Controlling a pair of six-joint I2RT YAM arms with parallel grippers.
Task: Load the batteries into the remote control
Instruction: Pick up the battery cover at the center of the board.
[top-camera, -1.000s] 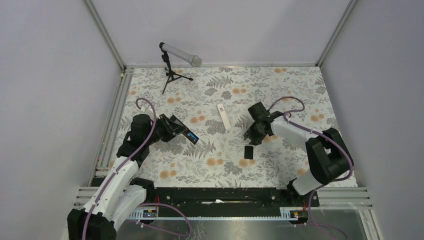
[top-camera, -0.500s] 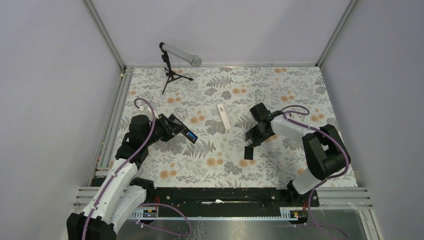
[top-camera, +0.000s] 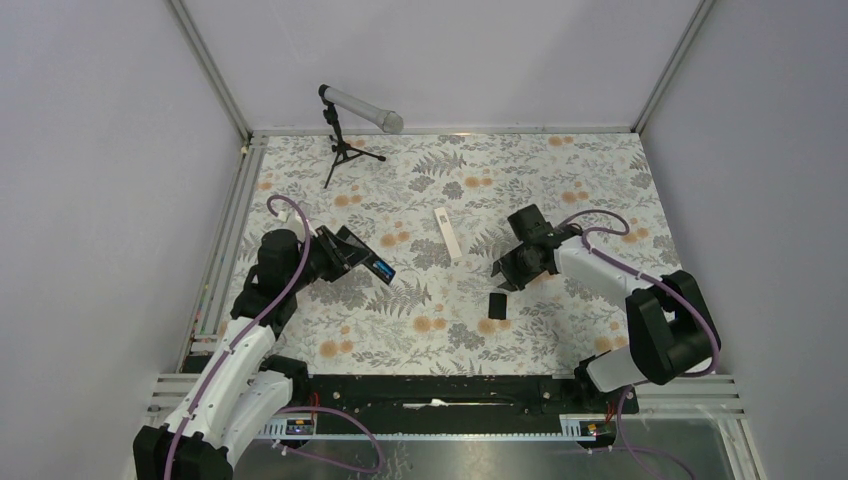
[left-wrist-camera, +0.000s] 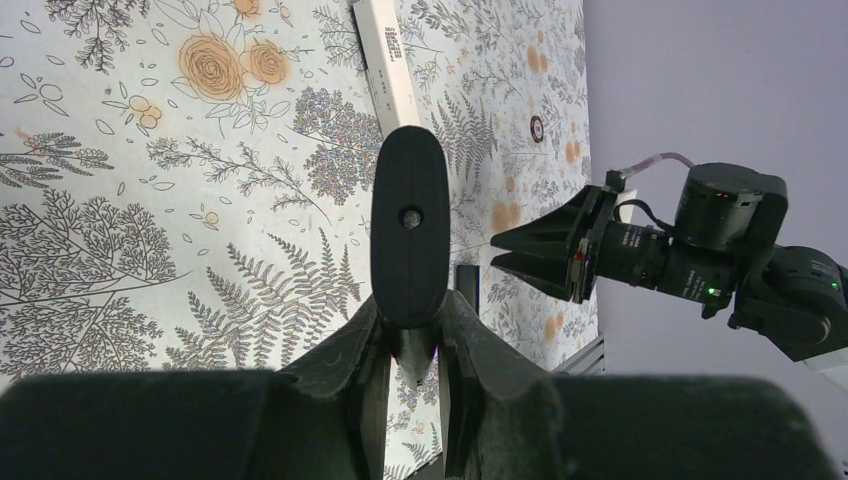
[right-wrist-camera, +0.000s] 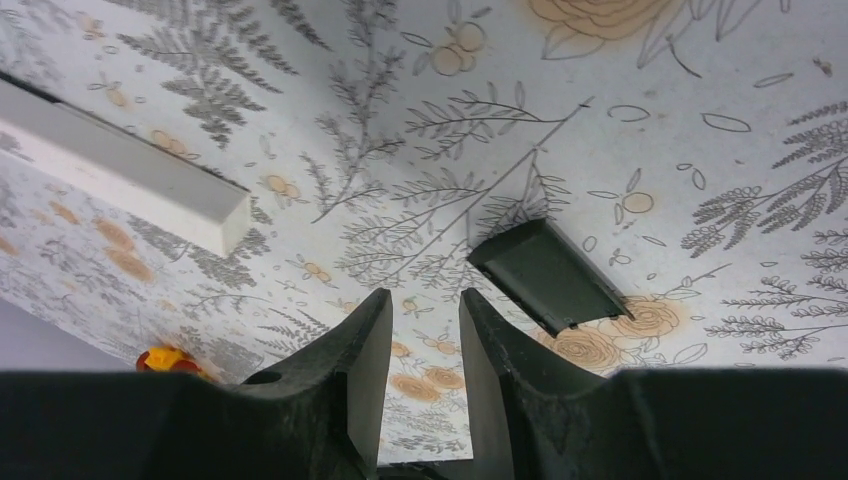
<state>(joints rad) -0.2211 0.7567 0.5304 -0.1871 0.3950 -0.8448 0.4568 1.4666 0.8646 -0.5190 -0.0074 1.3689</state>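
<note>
Over the table (top-camera: 560, 170), left gripper (left-wrist-camera: 412, 335) clamps the black remote (left-wrist-camera: 410, 240); right gripper (right-wrist-camera: 425, 305) hangs half-open, empty.

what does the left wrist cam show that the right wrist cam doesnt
Only the left wrist: the black remote clamped in the left gripper, and the right gripper seen side-on with its wrist. Only the right wrist: a bit of an orange toy, low on the left. Both: the white bar, the small black cover and the floral cloth.
</note>
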